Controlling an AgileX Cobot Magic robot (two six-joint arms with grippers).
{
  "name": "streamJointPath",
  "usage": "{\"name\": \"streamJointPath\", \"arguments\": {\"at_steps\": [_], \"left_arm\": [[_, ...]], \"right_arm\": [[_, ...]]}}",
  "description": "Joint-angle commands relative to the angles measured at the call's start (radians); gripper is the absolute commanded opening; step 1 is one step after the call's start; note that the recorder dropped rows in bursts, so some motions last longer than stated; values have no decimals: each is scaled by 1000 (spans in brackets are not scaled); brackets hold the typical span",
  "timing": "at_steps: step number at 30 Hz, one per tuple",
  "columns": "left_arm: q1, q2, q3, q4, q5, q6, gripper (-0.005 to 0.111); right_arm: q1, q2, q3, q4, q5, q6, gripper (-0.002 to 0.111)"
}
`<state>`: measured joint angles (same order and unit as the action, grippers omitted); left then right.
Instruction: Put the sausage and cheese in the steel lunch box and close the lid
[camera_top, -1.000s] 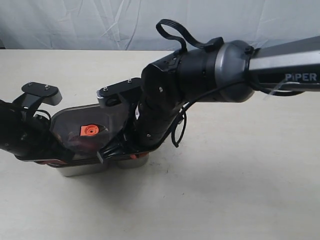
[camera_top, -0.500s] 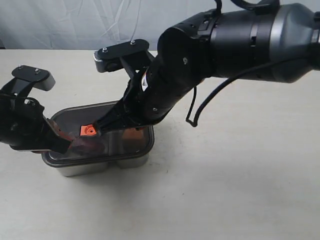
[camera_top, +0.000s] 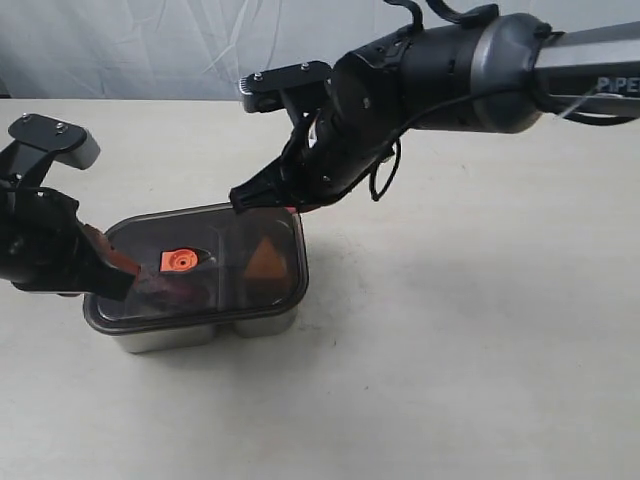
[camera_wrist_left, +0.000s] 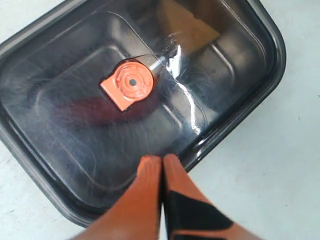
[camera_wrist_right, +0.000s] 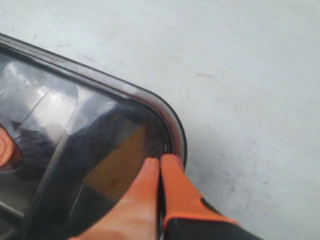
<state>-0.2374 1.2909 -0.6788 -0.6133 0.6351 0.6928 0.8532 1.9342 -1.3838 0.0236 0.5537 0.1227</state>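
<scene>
Steel lunch box (camera_top: 170, 338) (lidded) holds cheese (camera_top: 265, 262), sausage (camera_wrist_left: 95, 111).

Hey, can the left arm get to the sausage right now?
Probably not. The lid sits on the steel lunch box, covering the sausage, which shows only as a red blur beneath it.

My left arm (camera_top: 40, 235) sits at the left edge of the exterior frame, wrist bent downward, and my left gripper (camera_wrist_left: 161, 161) is closed tight, no gap. My right arm (camera_top: 450, 70) reaches in from the upper right, sloping down toward centre; my right gripper (camera_wrist_right: 160, 162) is closed too.
</scene>
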Motion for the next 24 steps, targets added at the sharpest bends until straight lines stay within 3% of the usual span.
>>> {"name": "streamJointPath", "arguments": {"at_steps": [1,14,24], "left_arm": [[-5,4,12,5,-57,2,0],[-5,88,52,-27,-67,25,0],[-5,-30,48,-31,-7,25,0]], "right_arm": [[-3,67,-76,-11,5,-14,-1],[-3,167,-112,-14,81,-19,-1],[-3,32,-112,-44,51,13,-1]]}}
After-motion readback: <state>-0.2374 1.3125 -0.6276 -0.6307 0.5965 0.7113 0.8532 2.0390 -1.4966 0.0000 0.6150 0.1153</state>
